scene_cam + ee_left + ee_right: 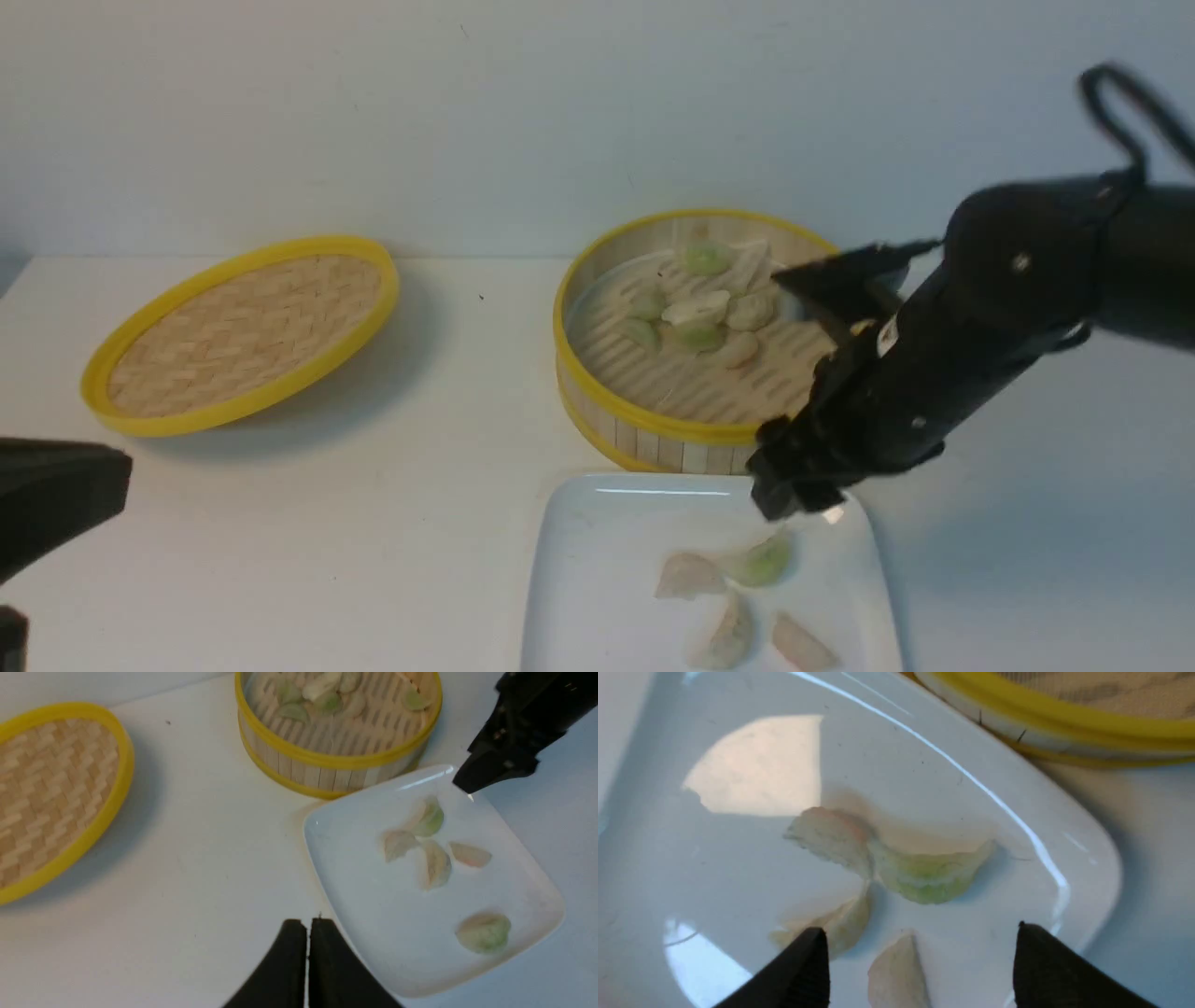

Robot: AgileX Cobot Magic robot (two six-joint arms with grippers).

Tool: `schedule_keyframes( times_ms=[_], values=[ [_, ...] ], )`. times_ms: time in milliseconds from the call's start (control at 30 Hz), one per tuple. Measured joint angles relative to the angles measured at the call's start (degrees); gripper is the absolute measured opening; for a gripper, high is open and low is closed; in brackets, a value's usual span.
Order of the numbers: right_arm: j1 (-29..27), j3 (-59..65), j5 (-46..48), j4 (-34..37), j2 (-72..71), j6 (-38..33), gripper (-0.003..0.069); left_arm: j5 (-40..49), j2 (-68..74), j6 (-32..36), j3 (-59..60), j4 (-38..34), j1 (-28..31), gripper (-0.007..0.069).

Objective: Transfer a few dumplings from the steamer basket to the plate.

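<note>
The right gripper (794,495) is released, its 2 fingers spread wide with nothing between them; it hangs low over the far right corner of the plate (597,560), at the lower centre-right of the front view. The green dumpling (764,560) nearest it lies on the plate just below the fingertips and apart from them; in the right wrist view it sits just past the gap between the 2 fingers, its tip touching a pale one. The left gripper (308,926) is clenched, its 2 fingers pressed flat together on nothing; it shows at the lower left edge of the front view, over the white table (420,467), off to the side of the plate.

Counted outward: 1 plate, 1 steamer basket (653,425), 1 lid (243,331). The dumplings (437,863) on the plate number 5 in the left wrist view, 2 green and 3 pale; the front view shows only 4, the plate's near part being cut off by the bottom of the frame. In the basket, at the upper centre of the front view, about 8 more are clustered toward the far wall; blur makes that count unsure. The basket stands just behind the plate; whether they touch cannot be told. The lid lies woven side up at the left of the front view, well apart from both.
</note>
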Motion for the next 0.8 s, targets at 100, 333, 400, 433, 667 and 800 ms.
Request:
schedule_keyframes(
  times_ms=[100, 333, 400, 433, 667, 800],
  values=[
    [0.00, -6.57, 7.42, -3.57, -9.46, 2.62, 0.0430, -3.72, 1.51, 0.00, 0.00, 0.32, 0.00, -0.0006],
    [0.00, -15.84, 9.07, -9.52, -34.76, 6.26, 0.0280, -11.92, 6.65, 0.00, 0.00, -0.21, 0.00, -0.0006],
    [0.00, -15.22, 8.33, -10.35, -40.66, 7.36, 0.0244, -13.80, 8.22, 0.00, 0.00, -0.55, 0.00, -0.0006],
    [0.00, -14.08, 7.57, -10.91, -45.04, 8.28, 0.0214, -14.63, 9.00, 0.00, 0.00, -0.68, 0.00, -0.0006],
    [0.00, 9.77, -9.00, -14.15, -78.56, 13.06, 0.0011, -20.63, 15.74, 0.00, 0.00, -1.57, 0.00, -0.0006],
    [0.00, 24.01, -20.05, -17.64, -91.28, 15.90, -0.0011, -24.94, 18.25, 0.00, 0.00, -1.73, 0.00, -0.0006]
  ],
)
